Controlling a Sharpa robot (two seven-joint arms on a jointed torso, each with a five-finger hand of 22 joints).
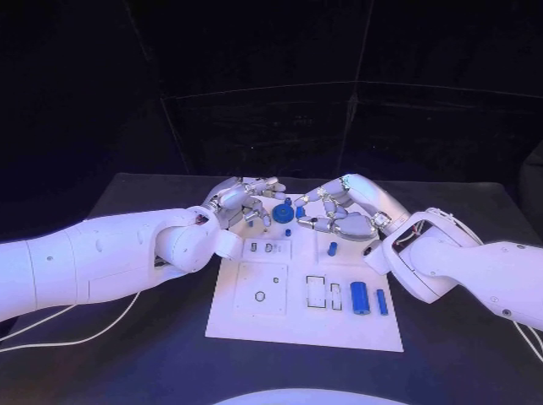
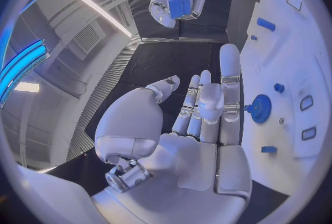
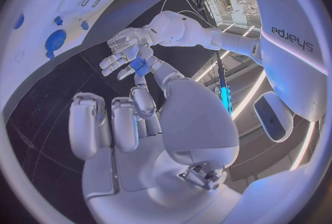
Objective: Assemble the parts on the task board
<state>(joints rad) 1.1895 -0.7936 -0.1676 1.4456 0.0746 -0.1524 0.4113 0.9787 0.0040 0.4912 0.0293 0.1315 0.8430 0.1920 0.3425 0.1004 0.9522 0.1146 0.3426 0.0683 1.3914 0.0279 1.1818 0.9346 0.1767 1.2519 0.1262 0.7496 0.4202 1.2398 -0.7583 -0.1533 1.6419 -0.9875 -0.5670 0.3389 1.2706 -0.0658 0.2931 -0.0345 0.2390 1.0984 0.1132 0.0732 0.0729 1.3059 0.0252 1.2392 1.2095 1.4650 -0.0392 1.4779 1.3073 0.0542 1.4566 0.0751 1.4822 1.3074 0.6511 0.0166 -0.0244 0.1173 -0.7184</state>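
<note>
The left arm (image 1: pixel 95 261) reaches in over the black table (image 1: pixel 138 359), and a thin white cable (image 1: pixel 83 337) lies on the table beneath it. The left hand (image 1: pixel 241 204) hovers over the far left corner of the white board (image 1: pixel 298 327). In the left wrist view its fingers (image 2: pixel 228 86) are stretched out, except for one that is bent in toward the palm, and hold nothing.

Just beside these fingers a round blue knob (image 1: pixel 279 216) stands in the far part of the board. A little nearer, a very small blue piece (image 1: pixel 287 231) sits on the board, and a short blue peg (image 1: pixel 332 248) lies to its right. In the near right part, next to a row of empty slots (image 1: pixel 317 291), two blue cylinders lie side by side: a thicker one (image 1: pixel 360 295) and a thinner one (image 1: pixel 382 301).

The right hand (image 1: pixel 339 213) is over the far right part of the board, opposite the left hand and close to it, though the two hands are not touching. It pinches a small blue block (image 2: pixel 179 7) between its fingertips, above the board. The right wrist view shows the same block (image 3: pixel 141 64) at the tips of the thumb and one finger, with the other fingers (image 3: pixel 86 124) curled in. The right arm (image 1: pixel 491 274) leaves over the table's right side.
</note>
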